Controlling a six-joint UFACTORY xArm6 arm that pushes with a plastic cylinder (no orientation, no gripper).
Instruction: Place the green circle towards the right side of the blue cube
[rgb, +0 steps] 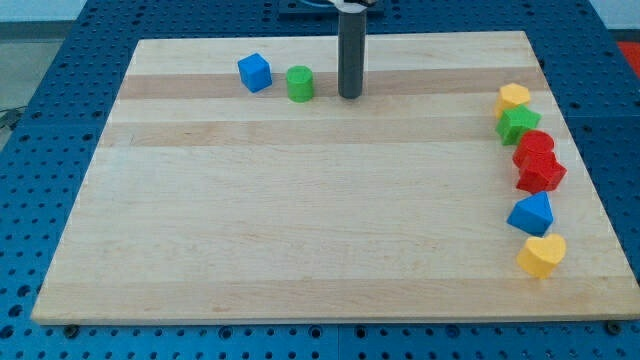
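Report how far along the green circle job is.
Looks done: the green circle sits just off the blue cube on the view's right, a small gap between them. In hand: my tip stands right of the circle, not touching. Left: nothing obvious, perhaps a nudge closer.

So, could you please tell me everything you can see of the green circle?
The green circle is a short, plain green cylinder standing upright on the wooden board near the view's top. It looks solid and matte. It sits just to the view's right of the blue cube, with a narrow gap between them. My tip stands to its right, apart from it.
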